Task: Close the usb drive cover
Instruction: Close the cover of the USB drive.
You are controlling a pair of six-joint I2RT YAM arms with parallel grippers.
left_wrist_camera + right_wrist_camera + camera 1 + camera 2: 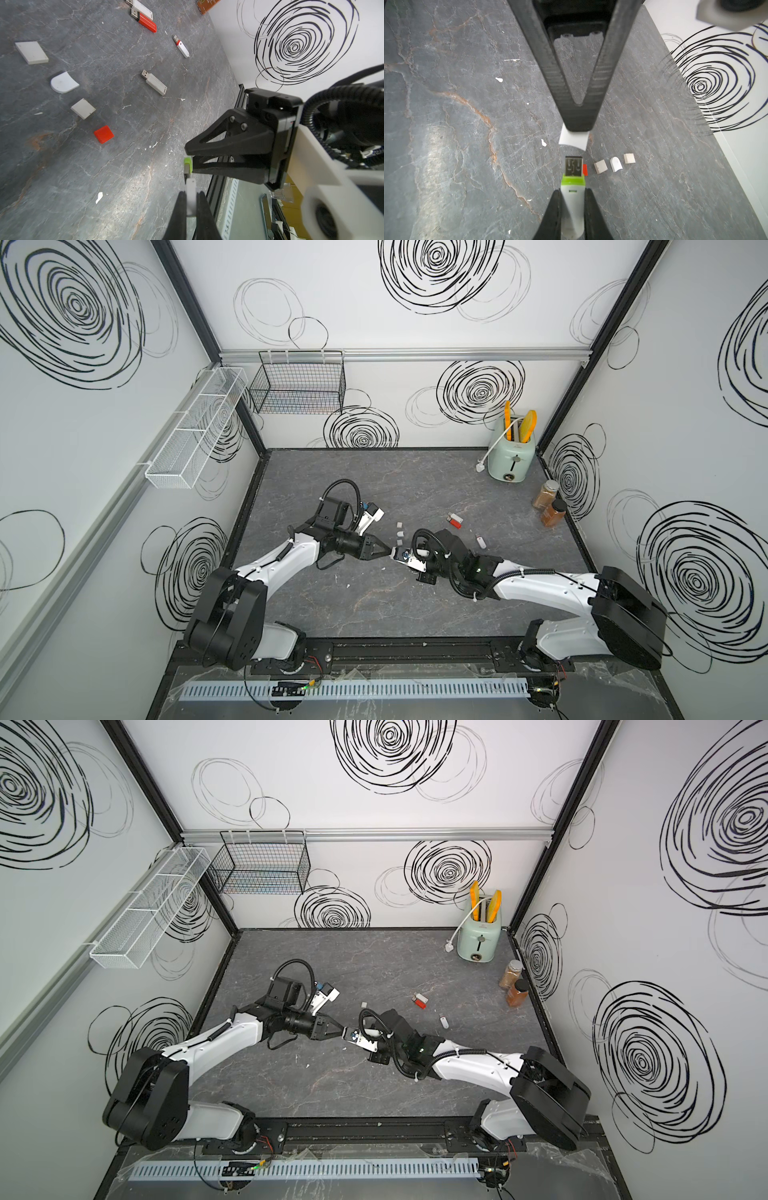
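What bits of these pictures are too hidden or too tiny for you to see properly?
- Right wrist view: the left pincer covers much of the white cap.
- Same view: the picture's edge cuts off the back end of the USB drive, inside the right pincer.
- Same view: the drive's plug hides most of the red cap.
- Both top views: drive and cap look too small to tell apart.

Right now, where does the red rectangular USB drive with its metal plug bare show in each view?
Top view: red rectangular USB drive, just right of the picture's middle.
Top view: the drive, slightly nearer the middle.
Left wrist: near the top edge, beside a white drive.
Right wrist: not in it.
Shared landmark: the off-white square cap ending the row of loose caps.
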